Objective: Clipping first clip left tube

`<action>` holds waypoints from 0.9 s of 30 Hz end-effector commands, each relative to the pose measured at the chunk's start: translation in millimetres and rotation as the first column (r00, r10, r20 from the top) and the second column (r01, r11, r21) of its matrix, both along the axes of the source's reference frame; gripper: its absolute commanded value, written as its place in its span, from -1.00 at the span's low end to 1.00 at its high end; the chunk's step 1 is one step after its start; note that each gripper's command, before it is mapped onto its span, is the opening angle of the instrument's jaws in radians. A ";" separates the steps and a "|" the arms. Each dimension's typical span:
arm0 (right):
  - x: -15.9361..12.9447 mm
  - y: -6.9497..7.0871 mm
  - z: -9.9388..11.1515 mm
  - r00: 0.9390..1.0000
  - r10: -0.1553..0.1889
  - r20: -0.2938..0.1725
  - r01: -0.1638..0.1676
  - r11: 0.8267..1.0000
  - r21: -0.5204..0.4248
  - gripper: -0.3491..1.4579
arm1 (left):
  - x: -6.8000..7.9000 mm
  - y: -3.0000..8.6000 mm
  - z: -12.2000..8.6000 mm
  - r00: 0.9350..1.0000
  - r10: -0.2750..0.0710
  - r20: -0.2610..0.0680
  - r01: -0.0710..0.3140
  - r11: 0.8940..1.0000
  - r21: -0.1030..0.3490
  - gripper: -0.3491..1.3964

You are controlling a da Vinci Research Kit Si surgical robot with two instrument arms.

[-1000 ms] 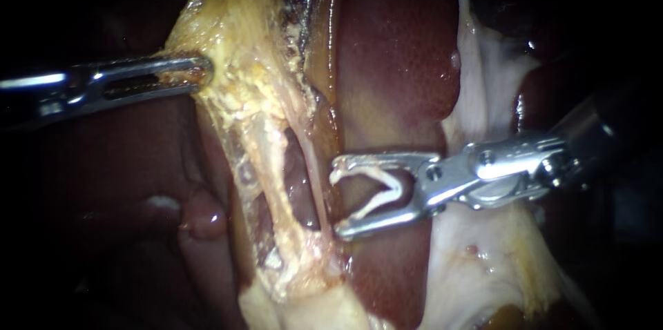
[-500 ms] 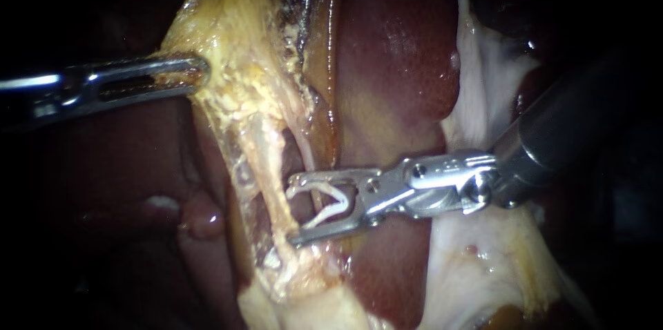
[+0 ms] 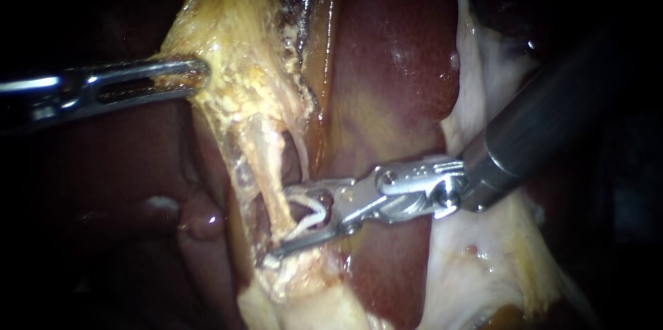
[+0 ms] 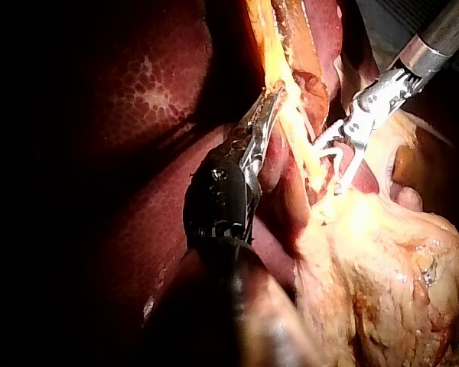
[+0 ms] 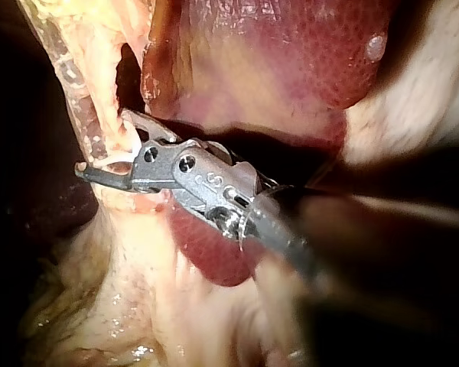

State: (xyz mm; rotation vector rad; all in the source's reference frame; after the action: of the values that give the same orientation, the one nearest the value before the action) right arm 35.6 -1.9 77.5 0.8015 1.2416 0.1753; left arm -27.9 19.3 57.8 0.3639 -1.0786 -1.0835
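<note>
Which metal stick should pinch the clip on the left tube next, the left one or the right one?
Right. The right instrument carries the clip, and its jaws sit on either side of the left tube. The left instrument is off to the side, gripping yellow tissue.

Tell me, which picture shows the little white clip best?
The endoscope view: the clip shows whole, carried by the right instrument at the left tube. The left wrist view shows it from farther off. The right wrist view mostly hides it behind the instrument.
</note>
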 end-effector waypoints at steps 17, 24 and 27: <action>3.3 -2.1 0.9 0.993 -0.070 -0.094 0.080 0.992 0.102 -0.12 | -0.6 -0.2 0.2 1.000 -0.004 -0.003 0.004 1.000 -0.002 -1.00; 3.4 -2.1 0.8 0.993 -0.071 -0.095 0.080 0.992 0.102 -0.19 | -0.8 -0.2 0.3 1.000 -0.007 -0.005 0.007 1.000 -0.003 -1.00; 3.4 -2.2 0.8 0.993 -0.072 -0.095 0.081 0.991 0.102 -0.24 | -0.9 -0.2 0.3 1.000 -0.007 -0.006 0.007 1.000 -0.003 -1.00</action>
State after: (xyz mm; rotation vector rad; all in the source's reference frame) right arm 39.0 -4.1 78.3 0.9577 1.2929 0.1437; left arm -28.8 19.1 58.1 0.3550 -1.0774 -1.0887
